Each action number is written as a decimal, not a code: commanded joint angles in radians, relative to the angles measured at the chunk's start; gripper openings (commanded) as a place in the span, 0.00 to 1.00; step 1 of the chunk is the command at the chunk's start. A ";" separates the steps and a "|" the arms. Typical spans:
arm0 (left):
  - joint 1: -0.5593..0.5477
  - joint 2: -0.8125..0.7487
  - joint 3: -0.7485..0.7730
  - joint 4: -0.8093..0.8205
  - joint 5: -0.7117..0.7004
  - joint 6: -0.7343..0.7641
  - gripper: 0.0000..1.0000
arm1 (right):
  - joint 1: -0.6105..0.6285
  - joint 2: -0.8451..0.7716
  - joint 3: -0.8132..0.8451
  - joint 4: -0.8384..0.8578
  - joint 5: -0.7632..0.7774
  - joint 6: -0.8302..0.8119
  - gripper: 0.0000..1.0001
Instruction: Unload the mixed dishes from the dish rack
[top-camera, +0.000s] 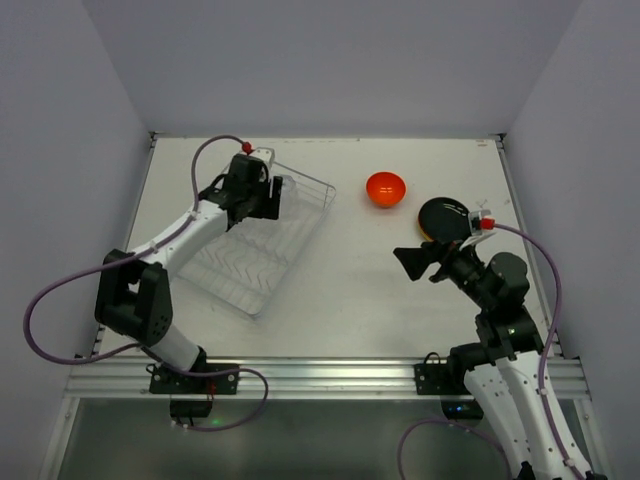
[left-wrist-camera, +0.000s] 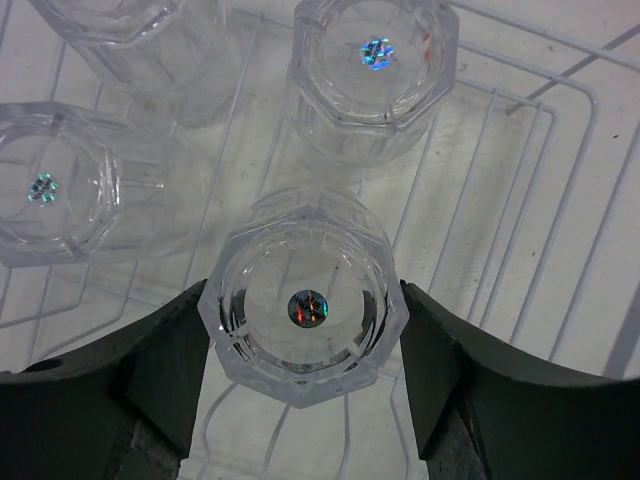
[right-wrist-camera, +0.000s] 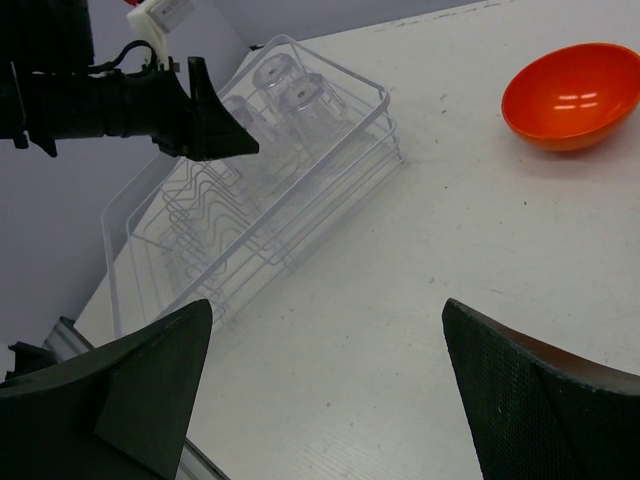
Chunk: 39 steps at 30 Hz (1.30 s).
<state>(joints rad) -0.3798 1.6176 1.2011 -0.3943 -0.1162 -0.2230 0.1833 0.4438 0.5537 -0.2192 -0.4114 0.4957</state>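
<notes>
The dish rack (top-camera: 262, 240) lies on the left of the table, and its wires also show in the left wrist view (left-wrist-camera: 560, 200) and the right wrist view (right-wrist-camera: 250, 220). My left gripper (top-camera: 275, 195) is over the rack's far end. In the left wrist view, the left gripper (left-wrist-camera: 303, 290) is shut on an upside-down clear glass (left-wrist-camera: 305, 310) that stands in the rack, one finger at each side. Three other glasses (left-wrist-camera: 375, 70) stand upside down beside it. The orange-red bowl (top-camera: 385, 189) and a black plate (top-camera: 447, 215) sit on the table to the right. My right gripper (top-camera: 403, 264) is open and empty above the table. The edge of a yellow plate shows under the black plate.
White walls close the table on the left, back and right. An aluminium rail (top-camera: 320, 375) runs along the near edge. In the right wrist view the bowl (right-wrist-camera: 570, 95) is at the upper right and the left arm (right-wrist-camera: 120, 100) is at the upper left.
</notes>
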 joint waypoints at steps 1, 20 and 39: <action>0.005 -0.126 0.066 0.012 0.029 0.028 0.00 | 0.002 0.018 -0.003 0.040 -0.012 -0.014 0.99; -0.060 -0.723 -0.463 0.733 0.656 -0.648 0.00 | 0.047 0.159 -0.192 0.774 -0.504 0.400 0.99; -0.324 -0.578 -0.633 1.126 0.478 -0.957 0.00 | 0.235 0.430 -0.021 0.975 -0.471 0.385 0.76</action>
<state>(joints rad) -0.6941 1.0378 0.5835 0.5915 0.3882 -1.1351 0.4030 0.8581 0.5030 0.6716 -0.8822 0.8902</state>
